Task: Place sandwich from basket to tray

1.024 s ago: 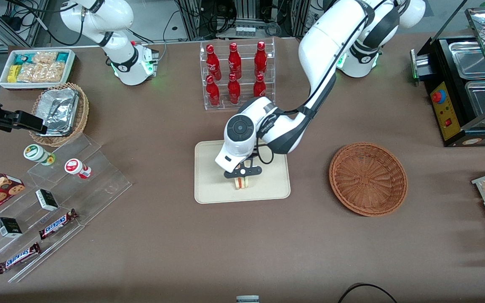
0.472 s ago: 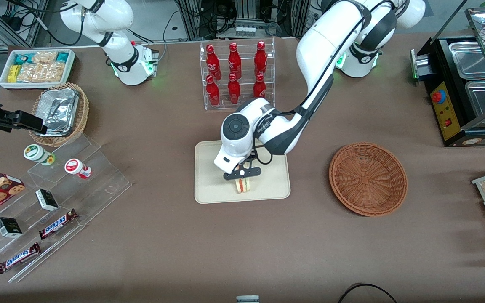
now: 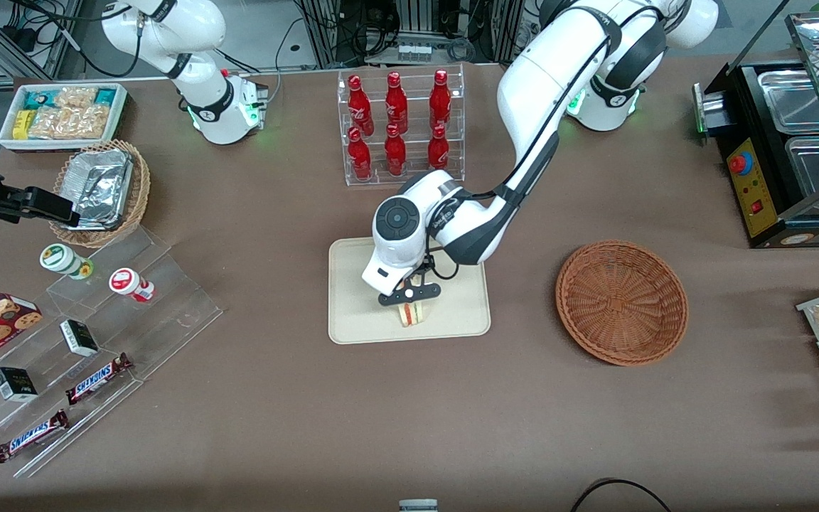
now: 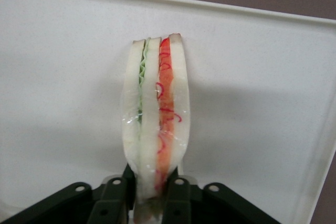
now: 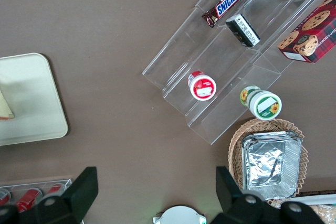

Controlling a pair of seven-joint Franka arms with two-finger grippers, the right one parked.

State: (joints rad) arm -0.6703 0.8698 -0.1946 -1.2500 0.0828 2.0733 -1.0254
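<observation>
Pale bread, wrapped in what looks like clear film, is making up the sandwich point(image 4: 156, 124), and the gripper point(image 3: 409, 301) is clamping it at one end, the two dark fingers point(image 4: 177, 199) pressing on the outer slices. The wedge is standing on its edge over the cream tray point(image 3: 352, 313), nearer the front camera than the tray's middle, with its red, orange and green filling line facing up at the wrist camera. Whether its lower edge is already touching the tray floor is hard to say from here; the front view suggests it is at or just above the surface.

The reddish-brown basket point(image 3: 621, 302) is sitting empty, well apart from the tray toward the working arm's end of the worktop, so the carry looks done and the release is what remains.

As for handling, the sandwich is looking light and soft: the slices are bowing slightly outward away from the grip, which hints that it gives under pressure. A firm squeeze is likely to crush it or push the filling out, so a modest hold across the flat bread faces, as now, seems right. The film may be a little slippery, and a tall thin wedge left on its edge is liable to tip once the fingers are opening
</observation>
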